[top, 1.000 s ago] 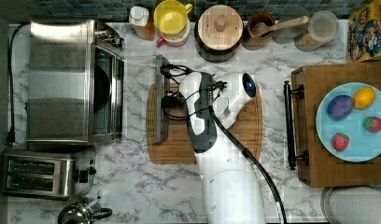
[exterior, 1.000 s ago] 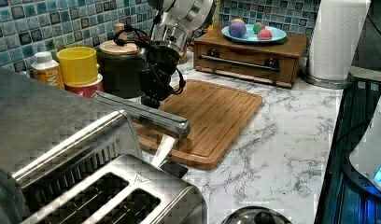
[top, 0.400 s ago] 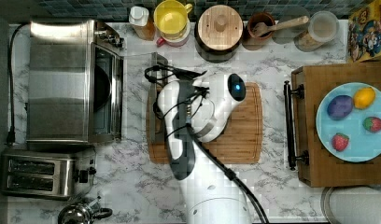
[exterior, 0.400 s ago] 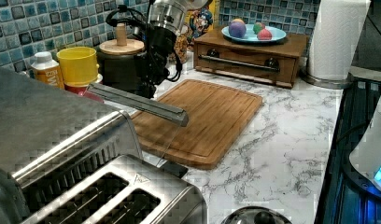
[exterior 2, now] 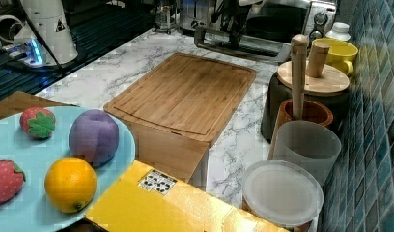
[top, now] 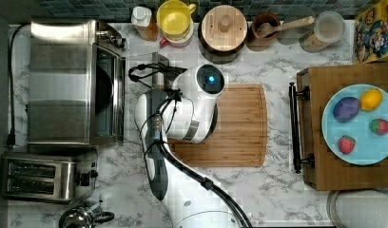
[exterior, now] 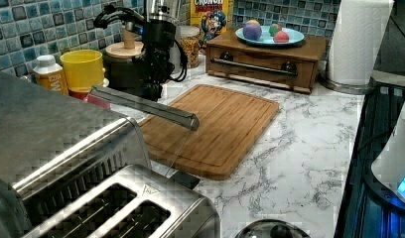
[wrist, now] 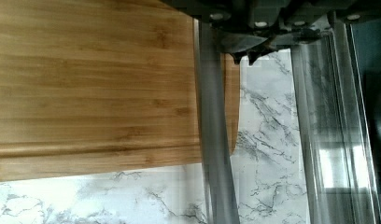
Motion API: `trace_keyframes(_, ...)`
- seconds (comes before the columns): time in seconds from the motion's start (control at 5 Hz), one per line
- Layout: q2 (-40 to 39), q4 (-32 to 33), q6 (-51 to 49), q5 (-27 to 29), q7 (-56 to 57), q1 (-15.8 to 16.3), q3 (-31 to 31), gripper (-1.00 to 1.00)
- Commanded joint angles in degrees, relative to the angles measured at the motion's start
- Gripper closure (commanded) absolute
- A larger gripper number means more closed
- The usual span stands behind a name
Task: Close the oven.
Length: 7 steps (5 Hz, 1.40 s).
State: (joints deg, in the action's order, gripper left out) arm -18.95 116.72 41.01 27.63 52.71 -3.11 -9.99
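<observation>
I see the oven point(top: 63, 80) at the top view's left side of the table point(top: 277, 190), next to the toaster point(top: 40, 175). Its glass door hangs part way open, tilted up over the edge of the wooden board point(exterior: 215, 124). The steel bar handle point(exterior: 143, 104) sticks out in the air. My gripper point(exterior: 153, 89) is near the middle of that handle. Its fingers are nearly together
</observation>
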Motion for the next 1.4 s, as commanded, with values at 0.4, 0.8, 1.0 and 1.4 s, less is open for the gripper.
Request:
trace_keyframes(0.4, 9.67, -7.44, 1.10, -7.00, -10.14, 11.02, -8.90, 1.00)
trace_keyframes(0.8, 5.27, -13.62, -3.03, -28.74, -29.24, 15.10, -10.99, 1.00)
trace_keyframes(1.0, 2.61, -18.06, -8.18, -38.96, -41.01, 16.85, -10.70, 1.00)
trace_keyframes(1.4, 4.90, -17.35, -7.27, -35.33, -40.01, 15.20, -11.21, 1.00)
